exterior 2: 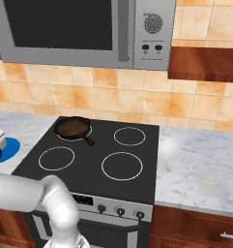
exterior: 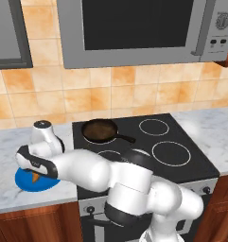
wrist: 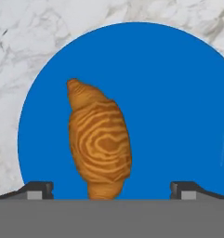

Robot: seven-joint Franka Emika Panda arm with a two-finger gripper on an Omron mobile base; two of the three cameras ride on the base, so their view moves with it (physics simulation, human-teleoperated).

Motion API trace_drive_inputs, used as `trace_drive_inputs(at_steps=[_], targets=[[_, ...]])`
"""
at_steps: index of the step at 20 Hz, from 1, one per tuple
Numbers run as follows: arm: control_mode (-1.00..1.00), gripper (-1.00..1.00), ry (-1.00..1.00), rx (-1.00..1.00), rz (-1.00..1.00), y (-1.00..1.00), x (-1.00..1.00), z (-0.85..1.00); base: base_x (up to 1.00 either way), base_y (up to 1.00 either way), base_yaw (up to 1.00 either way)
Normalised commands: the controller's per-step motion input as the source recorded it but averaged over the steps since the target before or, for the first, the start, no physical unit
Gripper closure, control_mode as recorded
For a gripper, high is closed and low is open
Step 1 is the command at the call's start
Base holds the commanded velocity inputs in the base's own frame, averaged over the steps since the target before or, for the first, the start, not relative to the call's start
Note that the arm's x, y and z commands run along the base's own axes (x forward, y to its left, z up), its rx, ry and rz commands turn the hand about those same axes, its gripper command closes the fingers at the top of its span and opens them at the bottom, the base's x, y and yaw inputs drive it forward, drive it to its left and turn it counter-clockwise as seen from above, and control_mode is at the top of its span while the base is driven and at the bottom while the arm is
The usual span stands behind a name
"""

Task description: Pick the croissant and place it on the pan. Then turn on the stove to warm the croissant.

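Observation:
The croissant (wrist: 99,144), golden-orange and tapered, lies on a round blue plate (wrist: 178,93) on the marble counter. My gripper (wrist: 112,191) hangs straight above it, open, its two fingertips (wrist: 36,190) wide apart on either side of the pastry's near end and not touching it. In the left base view the gripper (exterior: 34,174) is over the plate (exterior: 25,182), left of the stove (exterior: 181,170), with a bit of croissant (exterior: 36,177) showing under it. The dark pan (exterior: 100,130) sits empty on the rear left burner, handle pointing right. The stove's knobs (exterior 2: 120,211) line its silver front panel.
A grey microwave (exterior: 134,28) hangs above the stove. Marble counter (exterior 2: 200,160) runs on both sides of the cooktop. The tiled wall closes the back. A wooden cabinet (exterior 2: 205,63) is at the upper right.

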Motion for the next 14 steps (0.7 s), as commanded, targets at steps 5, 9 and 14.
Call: trace_drive_inputs(at_steps=[5,9,14], targets=[[-1.00,-1.00,0.00,0.00,0.00,0.09,0.14,-0.24,0.00,0.00,0.00],[-1.00,-1.00,0.00,0.00,0.00,0.06,0.08,-0.38,0.00,0.00,0.00],[-1.00,1.00,0.00,0.00,0.00,0.12,0.04,-0.47,0.00,0.00,0.00]])
